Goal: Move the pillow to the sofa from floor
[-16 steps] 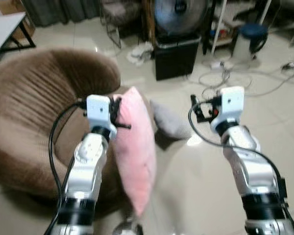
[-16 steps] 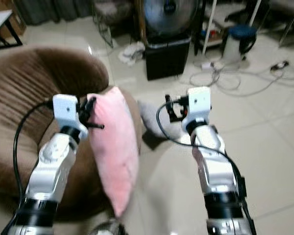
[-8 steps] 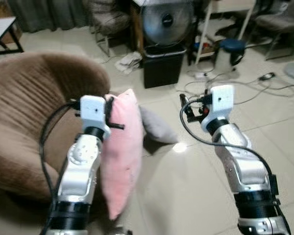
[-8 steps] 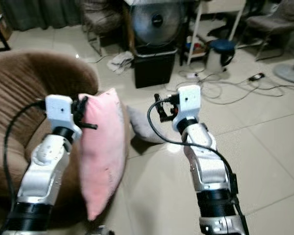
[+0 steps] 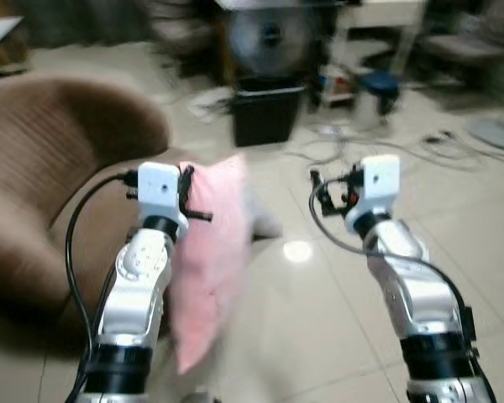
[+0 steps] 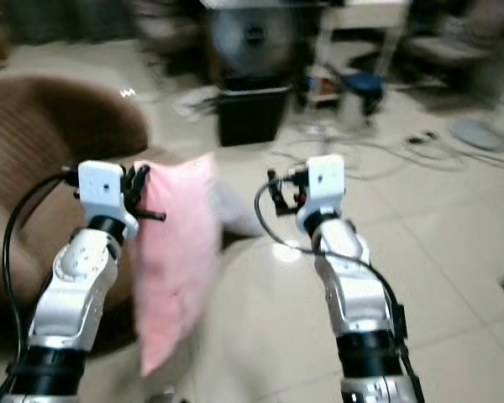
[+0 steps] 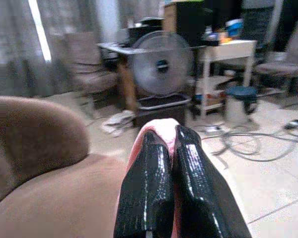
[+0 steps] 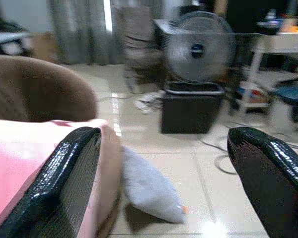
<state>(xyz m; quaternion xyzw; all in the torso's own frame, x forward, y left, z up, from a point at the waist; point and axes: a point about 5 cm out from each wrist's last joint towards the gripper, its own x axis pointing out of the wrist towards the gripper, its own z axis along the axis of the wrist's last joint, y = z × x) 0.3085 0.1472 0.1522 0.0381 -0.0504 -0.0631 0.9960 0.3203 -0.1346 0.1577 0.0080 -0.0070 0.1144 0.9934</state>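
Pale glossy tiles (image 5: 319,311) cover the floor, catching a bright spot of reflected light. A round brown sofa (image 5: 42,168) with ribbed upholstery fills the robot's left side. Farther back stands a large round fan (image 7: 161,64) above a black box (image 8: 191,111), with a white shelf unit (image 7: 223,54), a blue-topped stool (image 7: 241,101) and loose cables (image 7: 258,141) nearby. Grey curtains (image 8: 79,29) hang behind, and a grey cushion (image 8: 149,191) lies on the floor.
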